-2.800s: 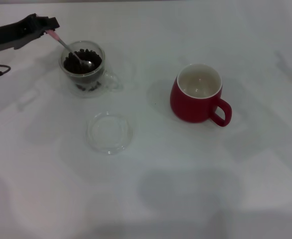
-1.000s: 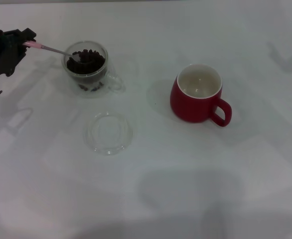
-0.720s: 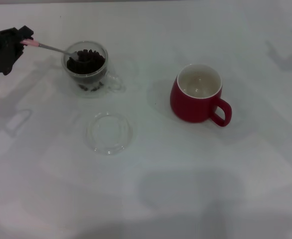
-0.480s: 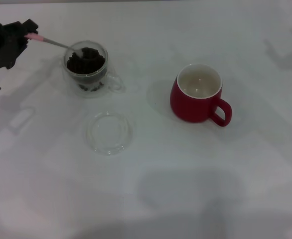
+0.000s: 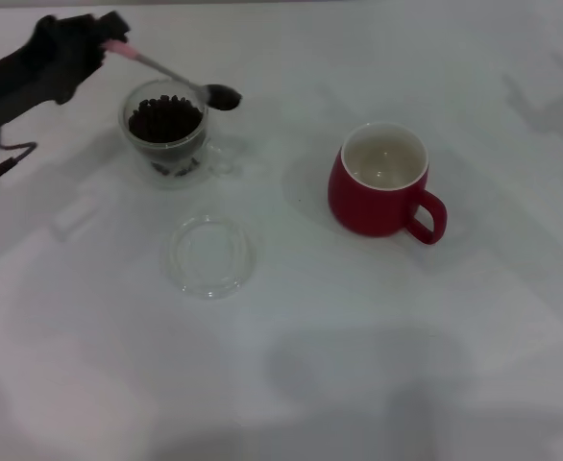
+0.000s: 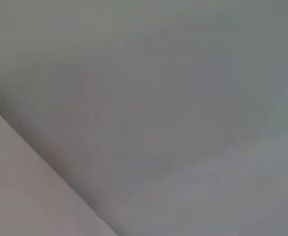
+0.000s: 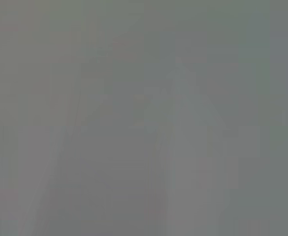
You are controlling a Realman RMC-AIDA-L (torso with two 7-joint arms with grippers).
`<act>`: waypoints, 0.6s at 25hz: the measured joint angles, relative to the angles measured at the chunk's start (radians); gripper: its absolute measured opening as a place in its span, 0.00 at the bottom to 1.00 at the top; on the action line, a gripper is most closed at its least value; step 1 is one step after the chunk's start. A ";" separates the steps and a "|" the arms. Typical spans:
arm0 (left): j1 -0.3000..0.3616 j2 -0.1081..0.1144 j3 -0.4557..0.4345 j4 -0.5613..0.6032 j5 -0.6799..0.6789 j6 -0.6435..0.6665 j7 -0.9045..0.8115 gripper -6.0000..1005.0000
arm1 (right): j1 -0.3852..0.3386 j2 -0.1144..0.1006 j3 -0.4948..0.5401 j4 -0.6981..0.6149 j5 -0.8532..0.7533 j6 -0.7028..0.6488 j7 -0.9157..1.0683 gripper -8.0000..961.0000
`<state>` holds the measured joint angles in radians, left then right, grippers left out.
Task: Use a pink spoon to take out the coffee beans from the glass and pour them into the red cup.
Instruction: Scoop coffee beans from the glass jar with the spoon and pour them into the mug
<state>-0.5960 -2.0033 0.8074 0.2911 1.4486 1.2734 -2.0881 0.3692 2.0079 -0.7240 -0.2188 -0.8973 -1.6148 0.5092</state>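
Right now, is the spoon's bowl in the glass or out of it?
Out. The pink spoon, held by the left gripper, has its dark-loaded bowl past the glass rim, toward the red cup.

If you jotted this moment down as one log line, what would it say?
left claw: holds pink spoon | spoon: loaded, above glass rim | red cup: no beans seen | right claw: out of view

I see a white table [image 5: 378, 365]. On it stand the glass [image 5: 166, 134] of coffee beans [image 5: 164, 117] at far left, a shallow clear dish [image 5: 210, 255] just in front of it, and the red cup [image 5: 382, 182] to the right.
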 joint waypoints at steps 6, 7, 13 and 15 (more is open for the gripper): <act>-0.073 0.001 0.059 -0.001 0.011 0.001 -0.031 0.13 | 0.002 0.001 0.000 0.004 0.001 -0.005 0.000 0.91; -0.082 0.000 0.066 -0.002 0.012 0.001 -0.034 0.13 | 0.002 0.001 0.000 0.005 0.002 -0.005 0.000 0.91; -0.149 -0.006 0.102 -0.003 0.034 -0.003 -0.063 0.13 | 0.001 0.002 0.000 0.009 0.006 -0.004 0.000 0.91; -0.173 -0.008 0.107 -0.001 0.051 -0.005 -0.071 0.13 | 0.000 0.002 0.001 0.009 0.006 -0.004 0.003 0.91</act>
<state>-0.7692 -2.0117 0.9145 0.2897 1.5000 1.2685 -2.1595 0.3687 2.0095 -0.7228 -0.2099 -0.8912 -1.6190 0.5117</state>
